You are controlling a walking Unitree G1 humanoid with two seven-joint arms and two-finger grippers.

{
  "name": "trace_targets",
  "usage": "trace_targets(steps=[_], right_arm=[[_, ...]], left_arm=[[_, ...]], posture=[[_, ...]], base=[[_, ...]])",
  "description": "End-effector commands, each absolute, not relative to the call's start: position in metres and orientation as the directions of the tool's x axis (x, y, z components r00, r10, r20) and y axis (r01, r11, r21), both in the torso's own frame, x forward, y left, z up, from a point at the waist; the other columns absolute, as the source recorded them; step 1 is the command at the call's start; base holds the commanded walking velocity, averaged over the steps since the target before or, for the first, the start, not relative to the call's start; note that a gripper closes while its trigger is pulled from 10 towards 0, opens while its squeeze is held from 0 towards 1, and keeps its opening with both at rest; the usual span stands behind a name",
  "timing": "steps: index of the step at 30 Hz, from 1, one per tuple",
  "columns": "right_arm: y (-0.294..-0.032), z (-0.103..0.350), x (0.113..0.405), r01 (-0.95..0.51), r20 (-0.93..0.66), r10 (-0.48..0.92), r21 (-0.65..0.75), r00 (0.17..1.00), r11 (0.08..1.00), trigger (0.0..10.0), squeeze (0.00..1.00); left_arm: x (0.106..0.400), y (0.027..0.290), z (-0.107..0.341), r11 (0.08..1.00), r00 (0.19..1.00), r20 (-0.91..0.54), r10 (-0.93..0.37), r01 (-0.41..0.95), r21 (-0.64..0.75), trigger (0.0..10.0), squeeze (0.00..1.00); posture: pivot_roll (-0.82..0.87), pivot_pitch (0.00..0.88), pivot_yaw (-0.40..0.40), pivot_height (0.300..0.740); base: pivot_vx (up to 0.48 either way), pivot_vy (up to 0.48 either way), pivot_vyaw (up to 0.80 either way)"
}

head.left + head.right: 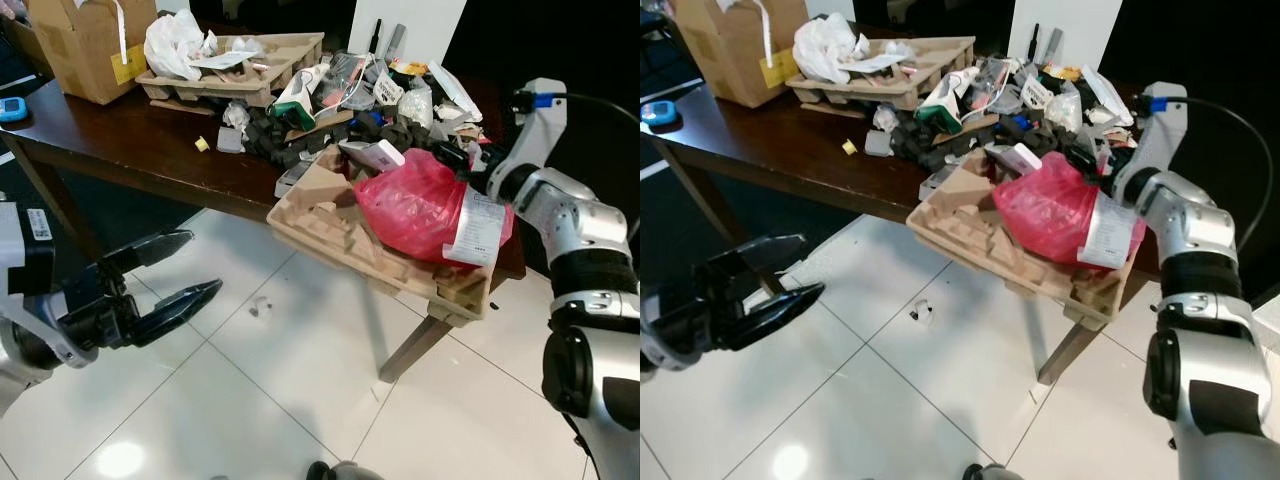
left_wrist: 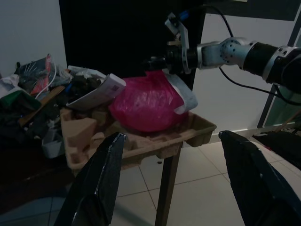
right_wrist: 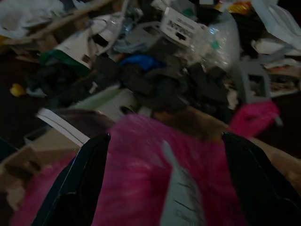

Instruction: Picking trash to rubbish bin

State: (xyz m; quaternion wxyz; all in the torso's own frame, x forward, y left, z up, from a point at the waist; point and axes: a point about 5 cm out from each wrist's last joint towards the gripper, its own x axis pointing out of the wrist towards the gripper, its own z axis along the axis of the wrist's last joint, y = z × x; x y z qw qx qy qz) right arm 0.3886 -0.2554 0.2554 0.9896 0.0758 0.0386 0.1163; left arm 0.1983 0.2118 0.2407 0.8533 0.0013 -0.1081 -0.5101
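Trash covers the dark wooden surface (image 1: 130, 145) from its far left to its right end, and the piece nearest to being taken is the pink plastic bag with a white paper receipt stuck to it (image 1: 420, 205); going from the left, the left tool (image 1: 160, 280) hangs high over the white tiled floor (image 1: 300, 380), near the robot and well apart from the surface, its two black fingers spread wide with nothing between them, which reads as an arm held ready rather than at work; far left on the surface stands a brown cardboard box (image 1: 85, 45), and just right of it a moulded pulp tray carrying a crumpled white plastic bag (image 1: 175, 45); the middle is a heap of black foam pieces, cartons and wrappers (image 1: 330, 110); right of that a second moulded brown pulp tray (image 1: 340, 235) juts over the near edge, probably balanced there by the weight of the pink bag lying in it; at the right the right tool (image 3: 160, 155) reaches over the bag from the far side, its fingers wide apart and straddling the bag's top, apparently lined up to close on it, though nothing is held yet.
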Motion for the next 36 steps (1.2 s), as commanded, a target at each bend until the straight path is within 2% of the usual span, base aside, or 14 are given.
trace_targets(steps=[1,5,14,15,16,17,23,31,36], right_arm=[[-0.26,0.243,0.386,-0.209,-0.123,0.229,0.16,0.966,0.965,10.0,0.0],[-0.254,0.233,0.386,-0.212,-0.164,0.23,0.12,0.959,0.97,10.0,0.0],[-0.22,0.207,0.383,-0.309,-0.248,0.311,0.05,0.917,0.95,10.0,0.0],[-0.216,0.205,0.383,-0.335,-0.254,0.328,0.016,0.91,0.942,8.2,0.0],[-0.216,0.205,0.383,-0.335,-0.254,0.328,0.016,0.91,0.942,8.2,0.0],[-0.212,0.205,0.382,-0.358,-0.245,0.346,-0.005,0.906,0.934,0.0,0.0],[-0.199,0.208,0.382,-0.421,-0.219,0.399,-0.062,0.89,0.905,0.0,0.0],[-0.196,0.212,0.384,-0.377,-0.192,0.362,-0.047,0.912,0.925,0.0,0.0],[-0.191,0.222,0.389,-0.336,-0.084,0.334,-0.004,0.939,0.942,0.0,0.0]], left_arm=[[0.197,0.206,0.238,0.457,0.435,0.19,-0.88,0.884,0.096,10.0,0.0],[0.197,0.206,0.239,0.453,0.431,0.188,-0.883,0.886,0.099,10.0,0.0],[0.199,0.206,0.242,0.449,0.425,0.186,-0.886,0.887,0.111,10.0,0.0],[0.199,0.206,0.242,0.449,0.425,0.187,-0.886,0.886,0.113,10.0,0.0],[0.199,0.206,0.242,0.449,0.425,0.187,-0.886,0.886,0.113,10.0,0.0],[0.199,0.206,0.242,0.45,0.425,0.187,-0.886,0.886,0.114,10.0,0.0],[0.199,0.205,0.243,0.451,0.425,0.192,-0.885,0.884,0.122,10.0,0.0],[0.198,0.205,0.244,0.453,0.425,0.196,-0.884,0.882,0.128,10.0,0.0],[0.199,0.205,0.245,0.456,0.426,0.199,-0.882,0.88,0.135,10.0,0.0]], posture=[[0.12,0.128,-0.079,0.74],[0.11,0.126,-0.075,0.74],[0.11,0.126,-0.072,0.74],[0.12,0.124,-0.072,0.74],[0.12,0.124,-0.072,0.74],[0.12,0.124,-0.073,0.74],[0.12,0.122,-0.076,0.74],[0.12,0.12,-0.078,0.74],[0.12,0.12,-0.079,0.74]], base=[[0.0,0.0,0.0],[0.0,0.0,0.0],[0.0,0.0,0.0],[0.0,0.0,0.0],[0.0,0.0,0.0],[0.0,0.0,0.0],[0.0,0.0,0.0],[0.0,0.0,0.0],[0.0,0.0,0.0]])
